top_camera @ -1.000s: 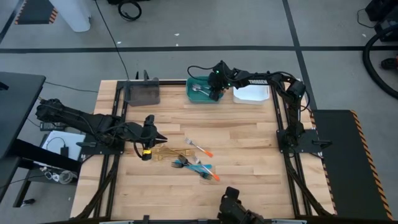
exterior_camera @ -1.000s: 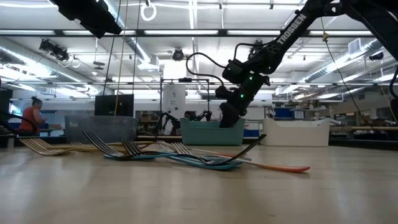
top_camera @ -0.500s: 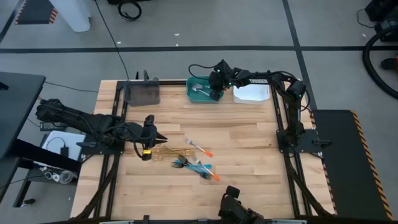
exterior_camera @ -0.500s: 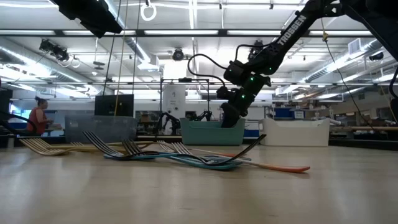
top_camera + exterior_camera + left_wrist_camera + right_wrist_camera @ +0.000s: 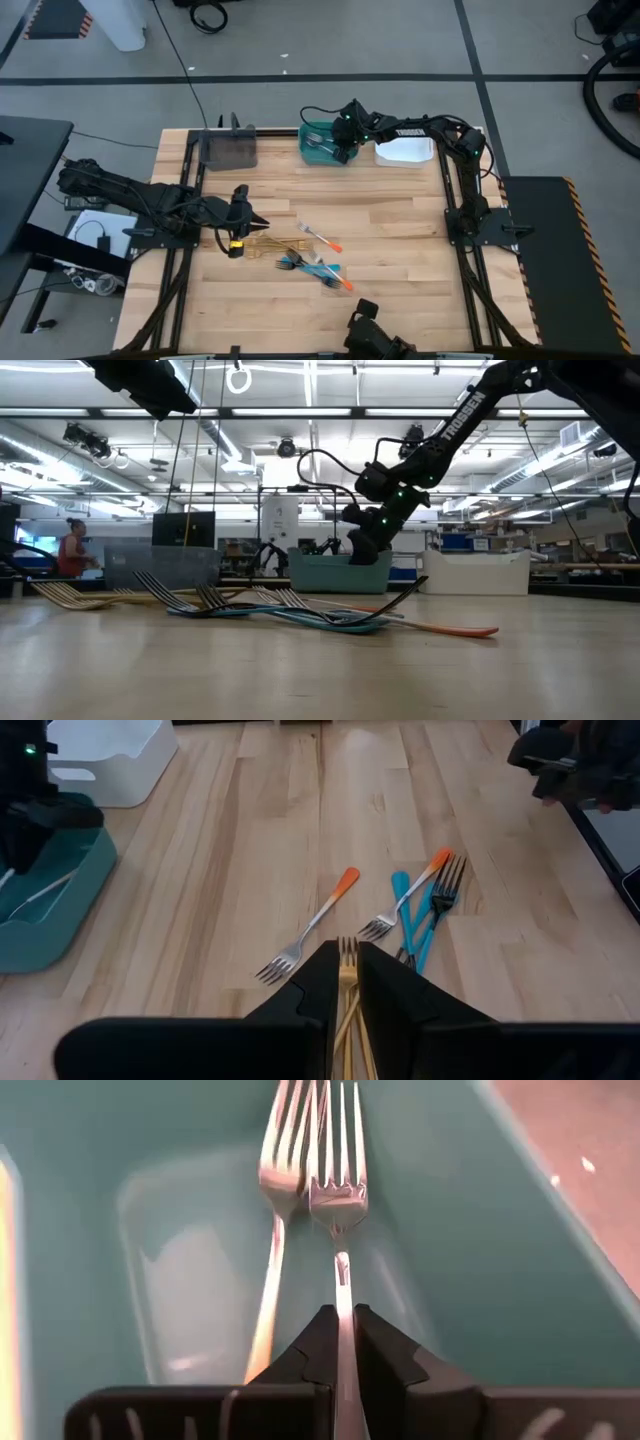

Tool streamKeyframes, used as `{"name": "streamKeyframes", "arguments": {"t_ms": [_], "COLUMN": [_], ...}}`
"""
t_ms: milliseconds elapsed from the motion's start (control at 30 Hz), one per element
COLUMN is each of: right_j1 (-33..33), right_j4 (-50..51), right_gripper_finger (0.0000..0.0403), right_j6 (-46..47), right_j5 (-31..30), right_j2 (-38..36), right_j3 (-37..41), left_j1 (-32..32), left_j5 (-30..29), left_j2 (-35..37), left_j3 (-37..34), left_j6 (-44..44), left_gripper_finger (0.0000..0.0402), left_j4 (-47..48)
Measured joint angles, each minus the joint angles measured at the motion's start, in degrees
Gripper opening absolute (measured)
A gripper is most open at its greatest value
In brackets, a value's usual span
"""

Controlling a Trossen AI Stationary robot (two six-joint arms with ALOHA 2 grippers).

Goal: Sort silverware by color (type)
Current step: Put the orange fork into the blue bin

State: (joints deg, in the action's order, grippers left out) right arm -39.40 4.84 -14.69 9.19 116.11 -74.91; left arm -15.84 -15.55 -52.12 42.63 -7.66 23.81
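My right gripper (image 5: 337, 143) (image 5: 362, 545) reaches down into the teal bin (image 5: 306, 150) at the table's far edge, shut on a plain silver fork (image 5: 338, 1180). A second silver fork (image 5: 280, 1190) lies on the bin floor beside it. My left gripper (image 5: 258, 220) (image 5: 348, 952) hovers above the gold forks (image 5: 262, 243) at the table's left and touches nothing. Its fingers stand a narrow slit apart, and a gold fork (image 5: 347, 952) on the table shows through it. Orange-handled forks (image 5: 320, 238) and blue-handled forks (image 5: 322, 272) lie mixed on the wood at mid-table. My right gripper pinches the silver fork by its handle (image 5: 340, 1295) between the two fingers, which lie along the fork; the tines (image 5: 338, 1150) point away from the fingers into the bin. It comes slanting down from above. Whether the tines rest on the bin floor, I cannot tell.
A grey bin (image 5: 230, 150) stands left of the teal one and a white bin (image 5: 405, 150) right of it, all along the far edge. A dark device moves at the near edge. Bare wood lies on the table's right half. A person (image 5: 73, 550) walks far behind.
My right gripper, still shut on the silver fork, has moved a little toward the table's left over the teal bin. In the room behind, the person has walked on.
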Motion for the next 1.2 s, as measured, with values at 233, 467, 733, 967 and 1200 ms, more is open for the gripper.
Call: {"name": "streamKeyframes", "arguments": {"t_ms": [233,467,733,967,1200], "right_j1": [0.0,-0.02,0.85,0.34,0.54], "right_j4": [-4.78,-6.64,-12.56,-13.05,-16.62], "right_gripper_finger": [0.0033,0.0039,0.0038,0.0038,0.0038], "right_j6": [12.34,17.52,9.53,12.19,14.07], "right_j5": [2.8,2.35,8.21,10.89,11.86], "right_j2": [-0.2,-0.26,-0.36,-0.44,-0.42], "right_j3": [0.0,-0.04,-0.1,-0.11,-0.11], "left_j1": [-0.17,-0.17,-0.15,-0.15,-0.15], "left_j5": [0.0,0.0,0.0,0.33,0.41], "left_j2": [0.0,0.0,0.0,0.0,0.0], "left_j3": [0.0,0.0,0.0,0.0,0.0], "left_j6": [-0.03,-0.04,-0.11,-0.66,-0.68], "left_gripper_finger": [0.005,0.005,0.005,0.005,0.005], "left_j4": [0.36,0.39,0.44,0.56,0.57]}}
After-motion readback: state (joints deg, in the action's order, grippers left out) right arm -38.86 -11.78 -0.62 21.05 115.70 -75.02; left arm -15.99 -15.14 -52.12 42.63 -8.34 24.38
